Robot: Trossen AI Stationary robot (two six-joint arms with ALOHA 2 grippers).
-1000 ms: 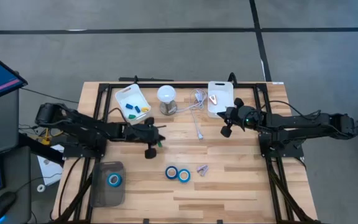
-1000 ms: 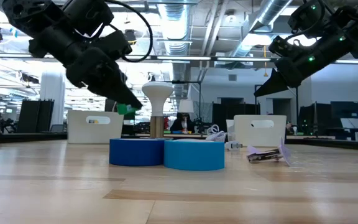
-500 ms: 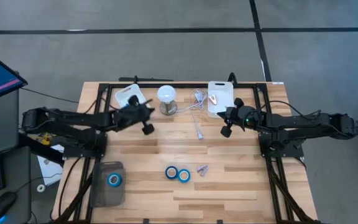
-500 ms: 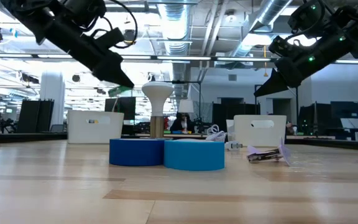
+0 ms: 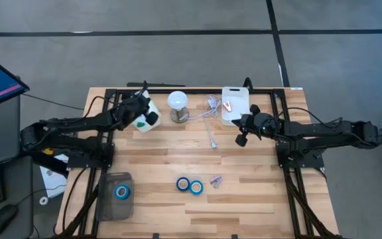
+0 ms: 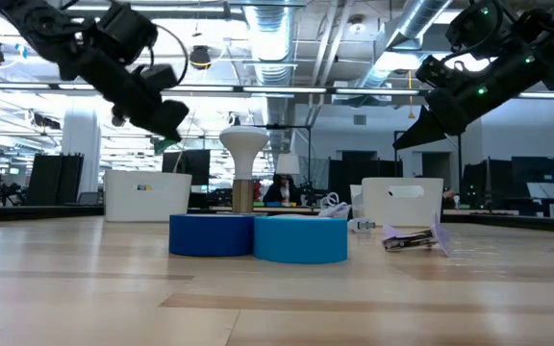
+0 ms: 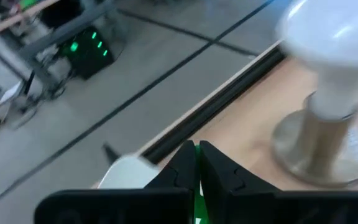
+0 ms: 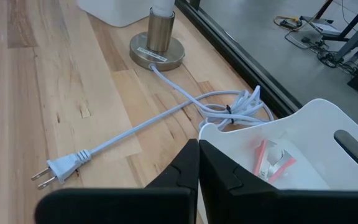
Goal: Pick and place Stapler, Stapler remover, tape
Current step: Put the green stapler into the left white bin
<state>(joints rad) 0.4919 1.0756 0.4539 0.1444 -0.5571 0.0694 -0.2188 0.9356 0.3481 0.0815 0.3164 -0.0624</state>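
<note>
Tape rolls [image 5: 190, 186] sit touching near the table's [image 5: 244, 199] front middle, a third in the grey tray [image 5: 106, 207] at the front-left corner. Left gripper [image 5: 148, 118] hangs shut on something green over the white bin [image 5: 142, 126] at the back edge. Right gripper [image 5: 241, 132], closed and empty, hovers beside the back-right bin [image 5: 236, 98].

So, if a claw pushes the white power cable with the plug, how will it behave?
The thin white power cable looks floppy: it lies curved, with loose coils, so it would probably bend rather than slide whole. It joins the metal lamp base, so that end probably stays anchored.
</note>
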